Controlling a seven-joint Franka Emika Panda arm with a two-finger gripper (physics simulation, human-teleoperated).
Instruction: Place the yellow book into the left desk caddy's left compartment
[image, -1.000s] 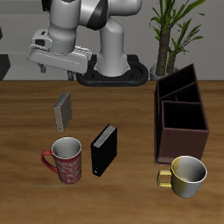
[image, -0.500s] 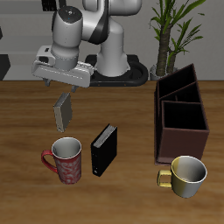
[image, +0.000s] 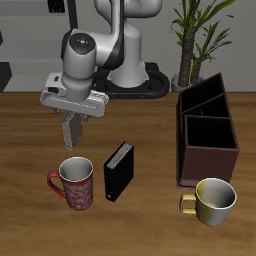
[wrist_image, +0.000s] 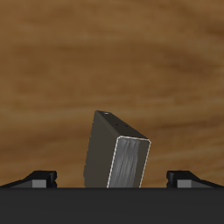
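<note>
The yellow book (image: 72, 133), small and grey-tan, stands upright on the wooden table, partly hidden by my hand. In the wrist view the yellow book (wrist_image: 118, 156) leans a little, its pale page edges facing the camera. My gripper (image: 73, 126) is open and hangs just above the book. In the wrist view the gripper (wrist_image: 112, 180) has its fingertips (wrist_image: 42, 178) wide apart on either side of the book, not touching it. The left desk caddy (image: 208, 162), a dark maroon box with dividers, stands well away across the table.
A thicker black book (image: 118, 170) stands close to the yellow book, nearer the front edge. A red patterned mug (image: 75, 184) stands in front of the yellow book. A yellow mug (image: 214, 201) stands in front of the caddy. A potted plant (image: 196, 40) stands behind the caddy.
My gripper has swung forward and come down from near the robot base to just over the yellow book. The book and the other things have not moved.
</note>
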